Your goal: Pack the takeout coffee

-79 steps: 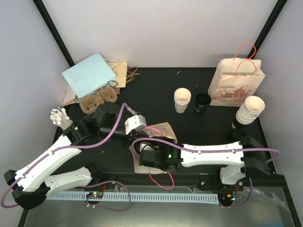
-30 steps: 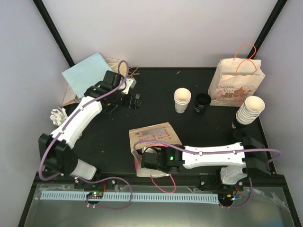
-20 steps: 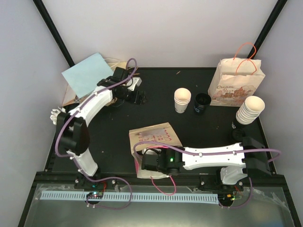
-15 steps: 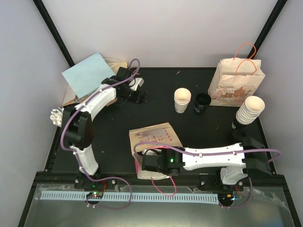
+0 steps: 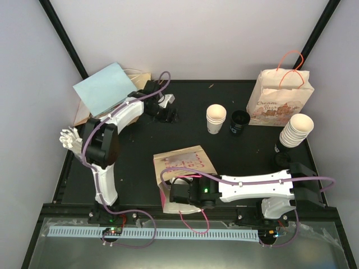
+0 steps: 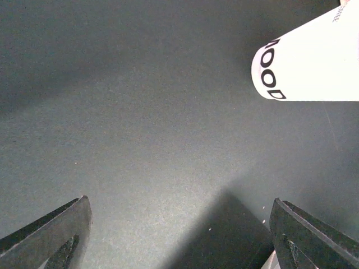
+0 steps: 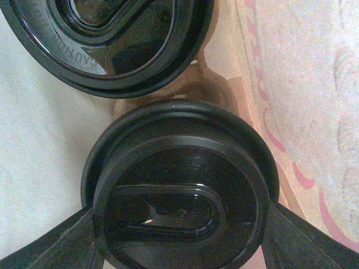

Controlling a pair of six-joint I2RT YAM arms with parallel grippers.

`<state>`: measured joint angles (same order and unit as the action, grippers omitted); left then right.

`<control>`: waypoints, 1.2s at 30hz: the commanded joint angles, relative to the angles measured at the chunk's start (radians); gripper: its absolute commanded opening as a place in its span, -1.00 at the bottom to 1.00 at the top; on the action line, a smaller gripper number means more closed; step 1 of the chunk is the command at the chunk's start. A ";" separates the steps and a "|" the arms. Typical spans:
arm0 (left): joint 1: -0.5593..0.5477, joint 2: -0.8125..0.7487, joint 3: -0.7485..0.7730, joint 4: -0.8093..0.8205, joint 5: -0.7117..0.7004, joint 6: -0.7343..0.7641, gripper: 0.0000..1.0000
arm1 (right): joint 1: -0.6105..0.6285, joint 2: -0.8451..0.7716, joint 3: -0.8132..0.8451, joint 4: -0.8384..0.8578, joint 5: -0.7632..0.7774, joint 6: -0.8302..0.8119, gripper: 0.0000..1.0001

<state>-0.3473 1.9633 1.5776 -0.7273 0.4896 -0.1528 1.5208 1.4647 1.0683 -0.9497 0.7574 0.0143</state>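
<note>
Far back-left of surface (image 5: pixel 247 154), my left end effector (image 6: pixel 179 230) spread wide, white cup (image 6: pixel 308 61) up-right of it. Near edge, my right end effector (image 7: pixel 179 241) pinching black lid (image 7: pixel 179 179); second lid (image 7: pixel 112 39) just beyond, open printed bag (image 7: pixel 303 112) around them. Standing paper bag (image 5: pixel 280 101) way off far right.

We see white shells on the left arm (image 5: pixel 120 115) and right arm (image 5: pixel 255 184), black at the joints (a small green light (image 5: pixel 206 190) glows on the right one), with a purple cable (image 5: pixel 163 78) looping along each.
</note>
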 commanded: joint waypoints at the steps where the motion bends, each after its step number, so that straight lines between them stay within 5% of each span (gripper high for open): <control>1: -0.018 0.047 0.047 -0.002 0.065 0.015 0.76 | 0.008 -0.018 -0.020 -0.015 -0.018 0.042 0.04; 17: -0.103 0.183 0.162 -0.049 0.147 0.090 0.70 | 0.008 -0.014 -0.046 0.008 0.030 0.068 0.03; 36: -0.122 0.232 0.151 -0.104 0.329 0.136 0.16 | 0.007 -0.009 -0.086 0.124 0.036 0.006 0.03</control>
<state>-0.4557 2.1883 1.7374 -0.8257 0.7422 -0.0330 1.5253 1.4590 0.9981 -0.8604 0.8112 0.0154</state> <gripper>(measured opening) 0.603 0.699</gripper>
